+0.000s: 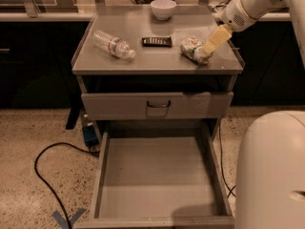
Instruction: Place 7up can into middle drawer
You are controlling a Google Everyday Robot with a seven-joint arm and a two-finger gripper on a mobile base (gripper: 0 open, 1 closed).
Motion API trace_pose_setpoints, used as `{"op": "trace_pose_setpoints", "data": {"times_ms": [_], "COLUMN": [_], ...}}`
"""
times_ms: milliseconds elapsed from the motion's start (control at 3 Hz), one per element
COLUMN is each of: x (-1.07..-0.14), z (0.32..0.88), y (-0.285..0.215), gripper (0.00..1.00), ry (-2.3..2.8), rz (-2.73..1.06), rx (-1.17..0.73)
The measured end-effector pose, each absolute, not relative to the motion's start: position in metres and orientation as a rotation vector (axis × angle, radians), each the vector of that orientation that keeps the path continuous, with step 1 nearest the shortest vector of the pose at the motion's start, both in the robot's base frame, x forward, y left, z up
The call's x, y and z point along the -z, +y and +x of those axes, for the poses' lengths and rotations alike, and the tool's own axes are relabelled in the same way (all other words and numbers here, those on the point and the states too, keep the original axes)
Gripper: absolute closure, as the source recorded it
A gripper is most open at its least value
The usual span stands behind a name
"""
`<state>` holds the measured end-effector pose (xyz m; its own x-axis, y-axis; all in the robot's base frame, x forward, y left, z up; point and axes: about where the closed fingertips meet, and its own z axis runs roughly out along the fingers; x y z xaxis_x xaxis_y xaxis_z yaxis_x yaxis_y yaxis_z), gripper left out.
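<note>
One 7up can lying on cabinet top, gripper at it, grip unclear, middle drawer pulled out below

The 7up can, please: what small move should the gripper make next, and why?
Probably ease the gripper down around the 7up can: it is at one end of the can, which lies on the cabinet top, not yet lifted, and the middle drawer stands open below.

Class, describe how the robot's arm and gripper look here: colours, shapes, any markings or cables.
The arm is a smooth white rounded shell with a round dotted patch near the wrist. The gripper, above the right end of the grey cabinet top beside the small silvery-green soda can, is pale yellow and tapered. No cables show on the arm.
</note>
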<state>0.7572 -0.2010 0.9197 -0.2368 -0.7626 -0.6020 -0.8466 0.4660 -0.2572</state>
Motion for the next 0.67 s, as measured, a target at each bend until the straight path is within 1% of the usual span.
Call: {"op": "trace_pose_setpoints", "data": {"times_ms": [667], "x": [-0.888], "z": [0.766], "y": [-0.193], "gripper": [0.0], "ry": [2.115], "rz": [-1.331], "rx": [-0.226]}}
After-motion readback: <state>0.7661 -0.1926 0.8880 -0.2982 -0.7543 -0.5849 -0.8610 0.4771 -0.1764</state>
